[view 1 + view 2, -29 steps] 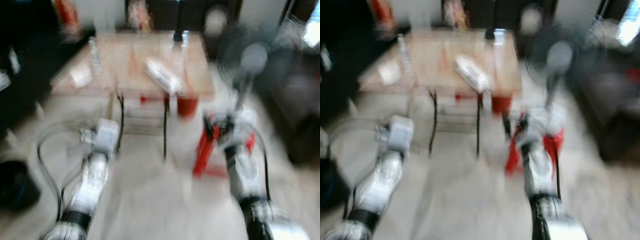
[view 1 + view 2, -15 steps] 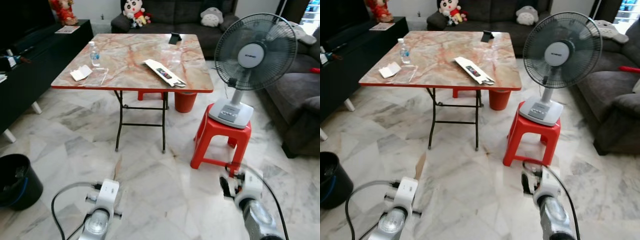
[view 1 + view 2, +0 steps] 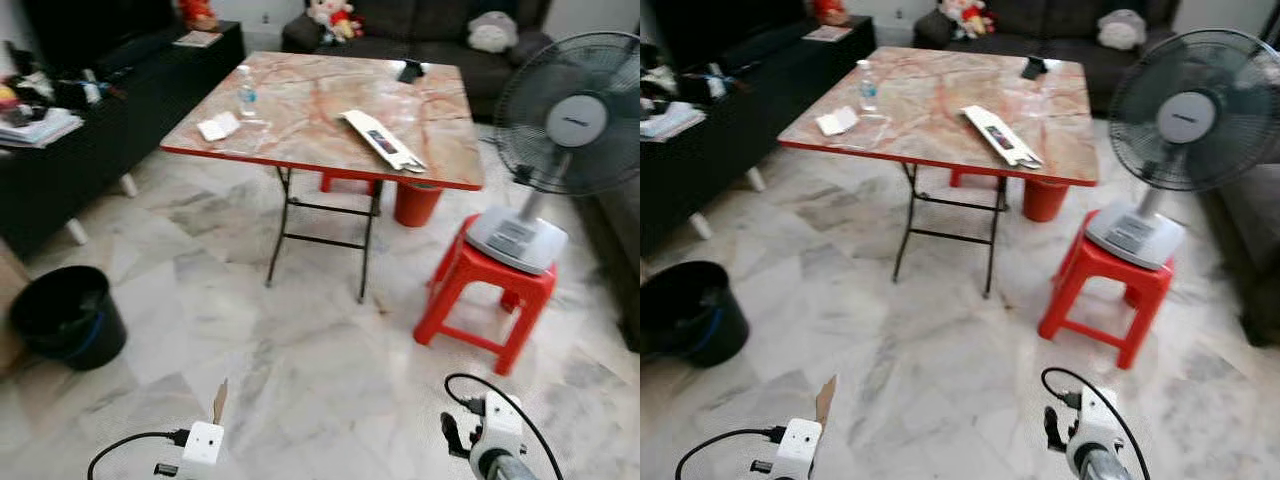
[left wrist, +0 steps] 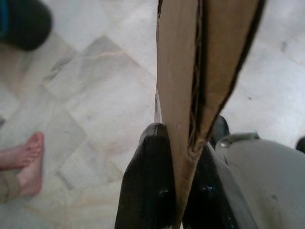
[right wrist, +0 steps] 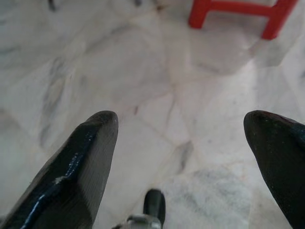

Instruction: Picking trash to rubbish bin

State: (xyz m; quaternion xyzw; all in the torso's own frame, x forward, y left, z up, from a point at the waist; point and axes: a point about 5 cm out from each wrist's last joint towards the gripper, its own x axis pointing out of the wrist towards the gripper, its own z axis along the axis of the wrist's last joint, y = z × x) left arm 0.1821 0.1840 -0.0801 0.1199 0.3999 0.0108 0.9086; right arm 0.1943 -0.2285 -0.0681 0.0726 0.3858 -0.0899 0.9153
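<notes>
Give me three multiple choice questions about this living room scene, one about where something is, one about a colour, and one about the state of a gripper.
1. Where does the fan stand?
A. on the stool
B. on the table
C. on the floor

2. What colour is the bin?
A. red
B. black
C. white

3. What is the left gripper doing?
A. open with nothing in it
B. shut on a bottle
C. shut on a piece of cardboard

Answers: 1 A, the fan's base rests on the red stool. 2 B, the bin on the floor is black. 3 C, the left wrist view shows both fingers pinching the cardboard.
</notes>
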